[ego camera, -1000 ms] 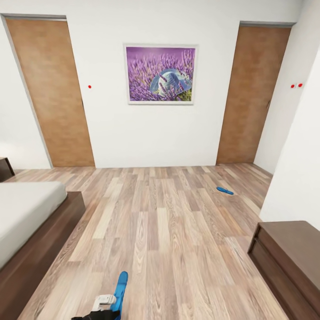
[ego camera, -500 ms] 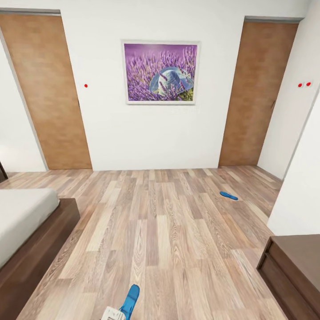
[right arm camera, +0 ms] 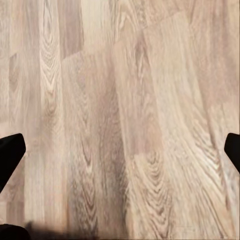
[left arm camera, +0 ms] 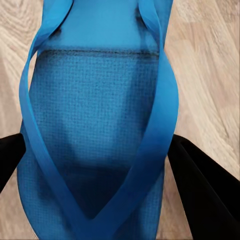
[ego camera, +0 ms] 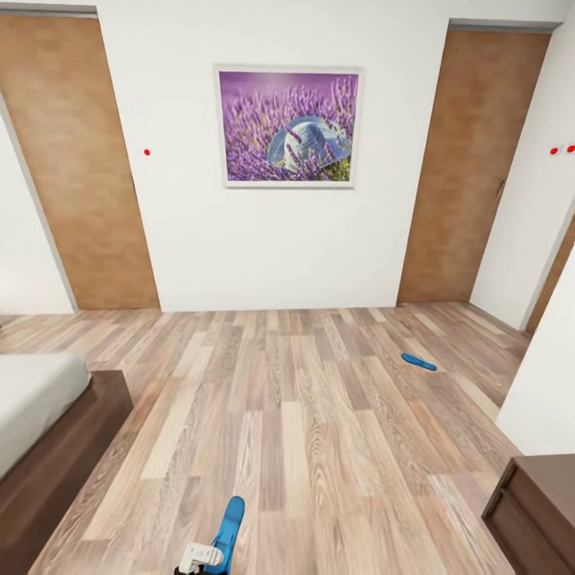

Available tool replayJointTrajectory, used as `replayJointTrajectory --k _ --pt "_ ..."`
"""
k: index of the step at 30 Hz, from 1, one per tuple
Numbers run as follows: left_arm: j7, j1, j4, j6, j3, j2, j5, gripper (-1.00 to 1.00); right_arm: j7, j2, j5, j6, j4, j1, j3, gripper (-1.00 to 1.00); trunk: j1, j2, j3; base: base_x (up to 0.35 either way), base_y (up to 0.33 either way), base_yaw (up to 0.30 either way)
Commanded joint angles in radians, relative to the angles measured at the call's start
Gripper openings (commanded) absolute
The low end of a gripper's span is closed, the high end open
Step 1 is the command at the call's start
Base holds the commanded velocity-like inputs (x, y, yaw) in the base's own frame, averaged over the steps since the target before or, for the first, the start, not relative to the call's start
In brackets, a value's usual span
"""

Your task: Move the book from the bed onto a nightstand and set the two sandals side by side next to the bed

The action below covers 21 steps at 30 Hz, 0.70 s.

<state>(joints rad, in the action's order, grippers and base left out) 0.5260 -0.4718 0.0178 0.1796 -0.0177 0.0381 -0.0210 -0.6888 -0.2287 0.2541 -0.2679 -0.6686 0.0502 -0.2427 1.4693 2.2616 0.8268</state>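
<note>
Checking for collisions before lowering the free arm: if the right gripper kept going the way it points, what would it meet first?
Probably the bare wood-plank floor; the right gripper is open and nothing lies between its fingertips and the planks, though depth is unclear.

Floor (ego camera: 303, 415): light brown wood-grain planks. Walls (ego camera: 263, 239): white. Doors (ego camera: 76, 160): brown. Painting (ego camera: 288, 126): purple lavender around a pale blue shape, possibly a hat. Sandals (left arm camera: 97, 125) (ego camera: 418, 362): bright blue, woven-textured footbed. Bed (ego camera: 48, 423): pale mattress, dark brown frame.
</note>
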Motion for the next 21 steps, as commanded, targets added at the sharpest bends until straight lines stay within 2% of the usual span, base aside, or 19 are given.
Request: replayJointTrajectory --k 1,21 --pt "0.003 -0.001 -0.001 0.004 -0.001 0.000 -0.003 -1.00 -0.009 0.000 0.008 -0.009 0.000 0.000 -0.002 1.00 0.000 0.000 0.001 0.326 0.000 0.000" --pt "0.003 -0.001 -0.001 0.004 -0.001 0.000 -0.004 -1.00 -0.029 0.003 0.007 -0.002 0.000 0.000 -0.004 1.00 0.000 0.000 0.001 0.326 0.000 0.000"
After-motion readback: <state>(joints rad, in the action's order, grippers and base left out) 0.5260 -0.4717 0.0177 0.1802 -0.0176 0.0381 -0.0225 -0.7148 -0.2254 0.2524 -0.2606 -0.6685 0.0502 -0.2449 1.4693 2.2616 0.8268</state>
